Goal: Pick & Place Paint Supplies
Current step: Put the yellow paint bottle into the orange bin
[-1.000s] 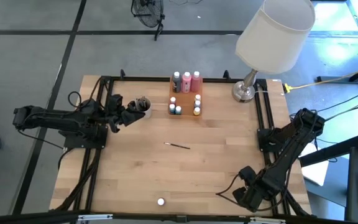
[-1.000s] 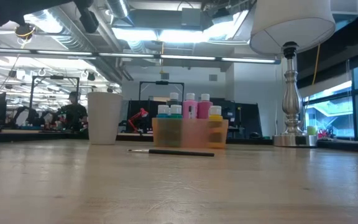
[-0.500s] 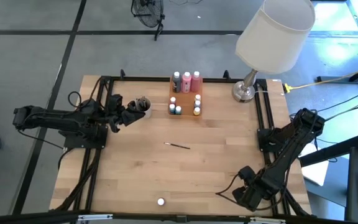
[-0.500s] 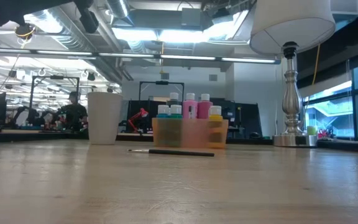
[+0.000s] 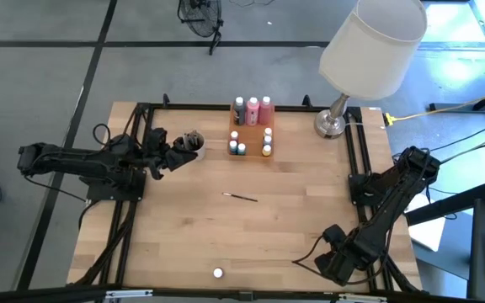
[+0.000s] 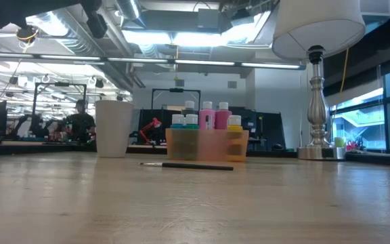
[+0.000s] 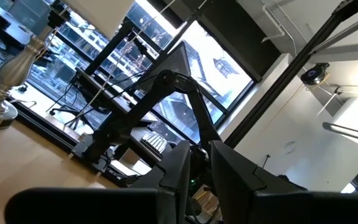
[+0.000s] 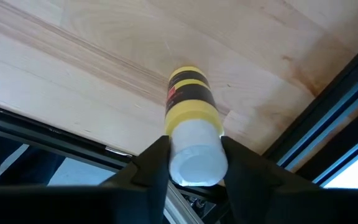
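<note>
At the table's left edge, the left gripper [image 5: 168,156] sits beside the cup [image 5: 194,143]; whether it grips anything I cannot tell. At the near right corner, the right gripper [image 8: 191,163] pinches a yellow pot [image 8: 190,121] by its cap, which could slip free.

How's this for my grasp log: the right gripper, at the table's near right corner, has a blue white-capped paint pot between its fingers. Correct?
Not quite: the paint pot is yellow, not blue. The right wrist view shows its yellow body and white cap between the right gripper's fingers. The rest stands.
</note>
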You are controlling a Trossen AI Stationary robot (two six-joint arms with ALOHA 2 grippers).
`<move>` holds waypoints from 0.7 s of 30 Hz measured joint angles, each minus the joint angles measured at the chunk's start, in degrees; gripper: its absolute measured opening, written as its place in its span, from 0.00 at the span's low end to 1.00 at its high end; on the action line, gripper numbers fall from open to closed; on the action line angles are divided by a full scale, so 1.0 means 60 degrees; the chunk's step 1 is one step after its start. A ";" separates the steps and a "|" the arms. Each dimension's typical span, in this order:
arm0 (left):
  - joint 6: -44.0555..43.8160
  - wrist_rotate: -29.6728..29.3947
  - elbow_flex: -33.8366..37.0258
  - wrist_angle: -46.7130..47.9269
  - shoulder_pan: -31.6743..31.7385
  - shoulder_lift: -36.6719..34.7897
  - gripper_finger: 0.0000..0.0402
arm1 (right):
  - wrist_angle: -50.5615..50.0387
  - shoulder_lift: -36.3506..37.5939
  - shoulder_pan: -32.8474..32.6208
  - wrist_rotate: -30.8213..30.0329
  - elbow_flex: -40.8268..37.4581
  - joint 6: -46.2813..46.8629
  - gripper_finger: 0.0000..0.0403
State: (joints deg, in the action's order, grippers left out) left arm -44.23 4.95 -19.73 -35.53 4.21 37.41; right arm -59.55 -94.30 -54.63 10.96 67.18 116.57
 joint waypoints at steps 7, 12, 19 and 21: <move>0.0000 0.0000 0.0000 0.0004 0.0000 -0.0003 0.16 | 0.0021 0.0004 0.0031 0.0049 0.0000 -0.0091 0.29; 0.0000 0.0000 0.0000 0.0004 0.0000 -0.0001 0.16 | 0.0143 0.0004 0.0187 0.0227 0.0020 -0.0770 0.29; 0.0000 0.0000 0.0000 0.0004 0.0003 0.0000 0.16 | -0.1087 0.0004 0.0686 0.0259 0.1194 -0.2693 0.29; 0.0000 0.0000 0.0000 0.0008 0.0002 -0.0001 0.16 | -0.1767 0.0004 0.0917 0.0161 0.1734 -0.3281 0.29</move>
State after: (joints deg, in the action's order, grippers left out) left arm -44.23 4.95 -19.73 -35.48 4.22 37.40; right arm -70.15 -94.28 -49.13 11.92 77.58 96.89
